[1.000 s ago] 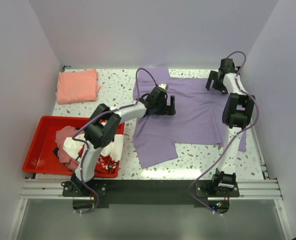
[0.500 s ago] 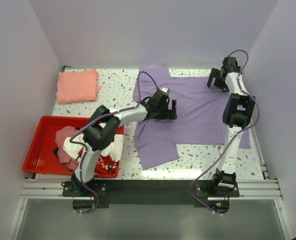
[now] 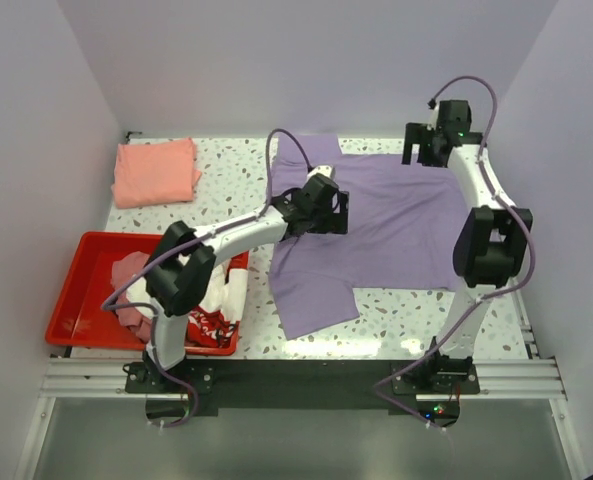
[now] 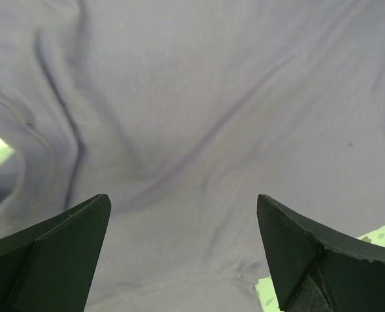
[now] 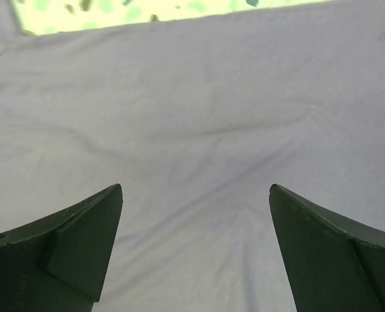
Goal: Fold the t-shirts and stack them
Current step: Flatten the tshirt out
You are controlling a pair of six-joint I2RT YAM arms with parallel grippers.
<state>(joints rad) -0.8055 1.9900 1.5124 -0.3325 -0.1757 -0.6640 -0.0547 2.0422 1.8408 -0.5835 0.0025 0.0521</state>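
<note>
A lavender-purple t-shirt point(image 3: 401, 225) lies spread flat across the middle and right of the table, one sleeve toward the front point(image 3: 311, 300). My left gripper point(image 3: 332, 210) hovers open over its left part, near the collar; the left wrist view has cloth point(image 4: 198, 117) filling the gap in my left gripper point(image 4: 182, 201). My right gripper point(image 3: 423, 150) stands open over the shirt's far edge, and its own view has my right gripper point(image 5: 195, 188) framing smooth cloth point(image 5: 198, 110). A folded salmon-pink t-shirt point(image 3: 156, 171) rests at the back left. Neither gripper holds anything.
A red plastic tray point(image 3: 79, 300) sits at the front left, holding a crumpled dusty pink shirt point(image 3: 136, 280) and a white one with red print point(image 3: 221, 305) that hangs over its right rim. Walls close in the left, back and right sides.
The right gripper has moved toward the back and a little left, its arm lifting. The left gripper has shifted slightly over the shirt. Both stay open.
</note>
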